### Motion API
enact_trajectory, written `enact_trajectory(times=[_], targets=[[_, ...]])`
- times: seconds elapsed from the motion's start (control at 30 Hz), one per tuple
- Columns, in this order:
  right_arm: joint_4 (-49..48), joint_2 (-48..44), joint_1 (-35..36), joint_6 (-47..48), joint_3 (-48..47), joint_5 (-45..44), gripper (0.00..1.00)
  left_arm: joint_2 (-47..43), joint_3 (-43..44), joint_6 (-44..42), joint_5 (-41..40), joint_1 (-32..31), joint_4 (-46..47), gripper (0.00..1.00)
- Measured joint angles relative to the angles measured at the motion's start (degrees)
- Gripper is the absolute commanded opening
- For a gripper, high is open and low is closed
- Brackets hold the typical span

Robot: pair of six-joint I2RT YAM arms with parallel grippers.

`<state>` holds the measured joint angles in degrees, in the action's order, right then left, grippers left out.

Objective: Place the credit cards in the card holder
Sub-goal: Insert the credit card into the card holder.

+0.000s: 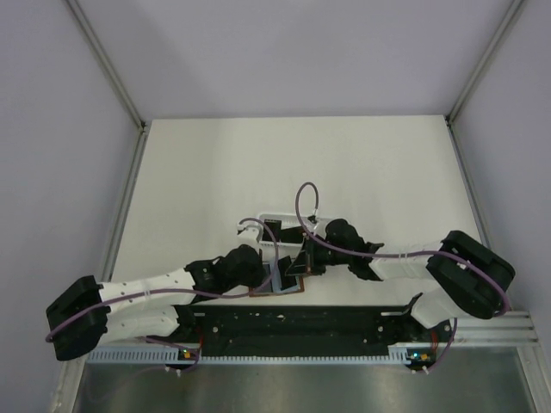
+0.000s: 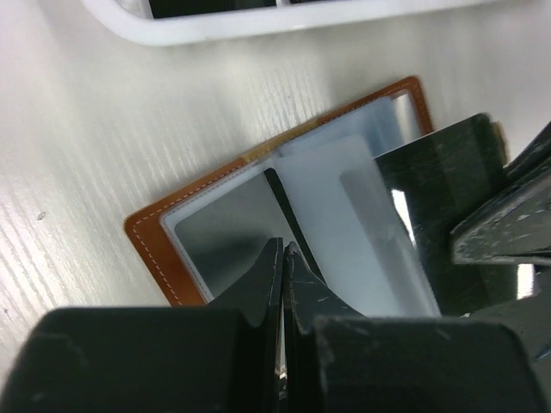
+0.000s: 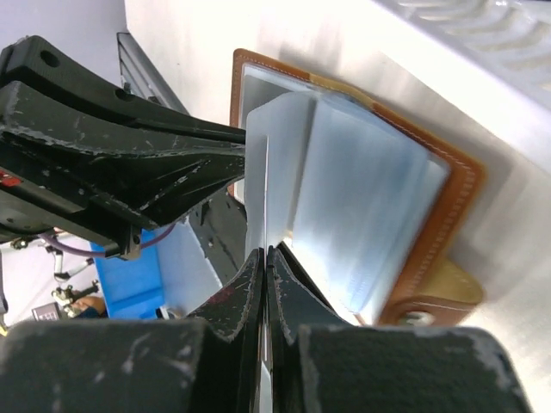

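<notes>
The brown card holder (image 2: 151, 237) lies open on the table near the arm bases (image 1: 297, 291), its bluish clear pockets (image 3: 370, 189) fanned upward. My left gripper (image 2: 285, 248) is shut on the edge of one pocket leaf and holds it raised; its fingers (image 3: 172, 155) reach in from the left. My right gripper (image 3: 267, 249) is shut on a black credit card (image 2: 430, 198), which it sees edge-on. The card's leading corner sits at the mouth of a pocket. More black credit cards (image 1: 288, 234) lie in the white basket.
The white slotted basket (image 1: 267, 219) stands just beyond the holder, its rim (image 2: 215, 26) close to the far edge of the leather. The holder's clasp tab (image 3: 439, 288) sticks out on the right side. The two grippers (image 1: 288, 271) are nearly touching over the holder.
</notes>
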<state>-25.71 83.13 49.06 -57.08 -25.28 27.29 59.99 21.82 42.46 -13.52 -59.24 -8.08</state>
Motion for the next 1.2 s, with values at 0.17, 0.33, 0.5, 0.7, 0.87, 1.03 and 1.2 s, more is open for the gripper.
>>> enact_trajectory(times=[0.17, 0.33, 0.5, 0.7, 0.87, 1.03, 1.2], targets=[[-1.14, 2.16, 0.59, -0.04, -1.62, 0.92, 0.00, -6.47, 0.00, 1.16, -2.23, 0.00, -1.66, 0.00], [-1.75, 5.60, 1.27, -0.13, -3.06, 1.40, 0.00, -14.12, 0.00, 2.05, -4.13, 0.00, -3.45, 0.00], [-2.36, 8.66, 2.14, -0.20, -5.25, 1.86, 0.00, -18.86, -0.37, 2.40, -5.20, 0.00, -4.31, 0.00], [-2.99, 11.74, 3.50, -0.35, -7.52, 2.19, 0.00, -20.31, -1.75, 2.14, -5.18, 0.00, -4.44, 0.00], [-3.34, 13.51, 3.72, -0.68, -7.78, 1.49, 0.00, -17.64, -2.51, 2.21, -4.66, 0.00, -4.02, 0.00], [-3.78, 13.57, 3.74, -1.62, -7.67, -0.13, 0.00, -14.45, -4.87, 4.04, -4.22, 0.00, -2.62, 0.00], [-6.23, 13.57, 3.72, -2.91, -6.19, -0.79, 0.00, -11.02, -6.86, 5.42, -3.85, 0.00, -0.98, 0.00]])
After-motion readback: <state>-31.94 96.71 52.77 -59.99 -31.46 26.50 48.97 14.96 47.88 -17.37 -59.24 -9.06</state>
